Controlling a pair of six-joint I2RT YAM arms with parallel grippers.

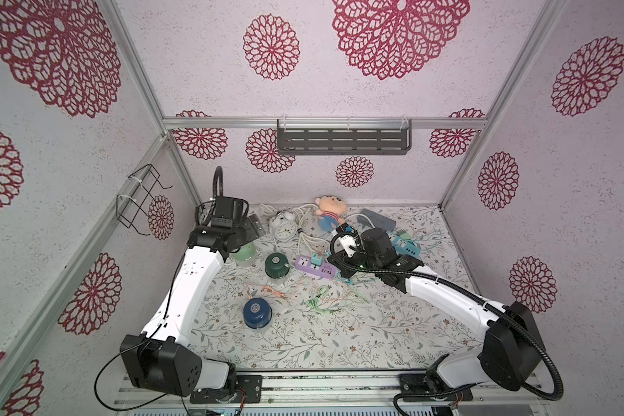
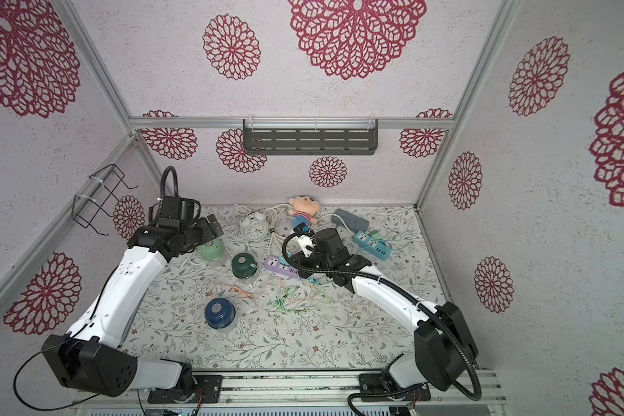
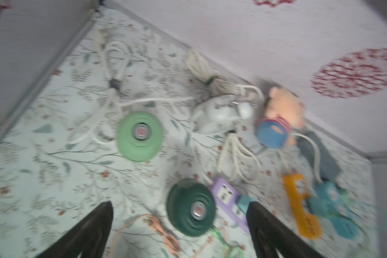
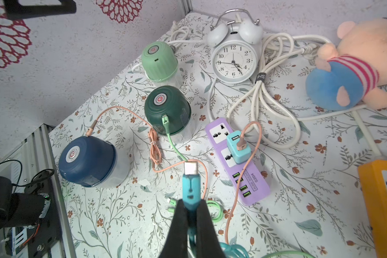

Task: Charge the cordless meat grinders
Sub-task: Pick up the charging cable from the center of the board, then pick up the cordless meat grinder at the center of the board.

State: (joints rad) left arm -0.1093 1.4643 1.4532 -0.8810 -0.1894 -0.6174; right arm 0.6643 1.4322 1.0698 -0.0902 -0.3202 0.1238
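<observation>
Three cordless meat grinders stand on the floral mat: light green (image 4: 159, 60), dark green (image 4: 167, 109) and navy blue (image 4: 87, 160). A green cable (image 4: 172, 143) is plugged into the dark green one. An orange cable (image 4: 240, 143) runs from a teal adapter on the purple power strip (image 4: 253, 178) toward the navy grinder; I cannot tell whether its far end is plugged in. My right gripper (image 4: 190, 206) is shut on a teal USB plug (image 4: 190, 178), hovering above the mat. My left gripper (image 3: 179, 207) is open and empty, above the light green grinder (image 1: 244, 252); its view is blurred.
A white alarm clock (image 4: 234, 62), coiled white cords (image 4: 266, 93) and a plush toy (image 4: 349, 84) crowd the back of the mat. An orange power strip (image 4: 380, 201) and a blue one (image 1: 407, 246) lie at the right. Loose green cable (image 1: 319, 299) lies mid-mat.
</observation>
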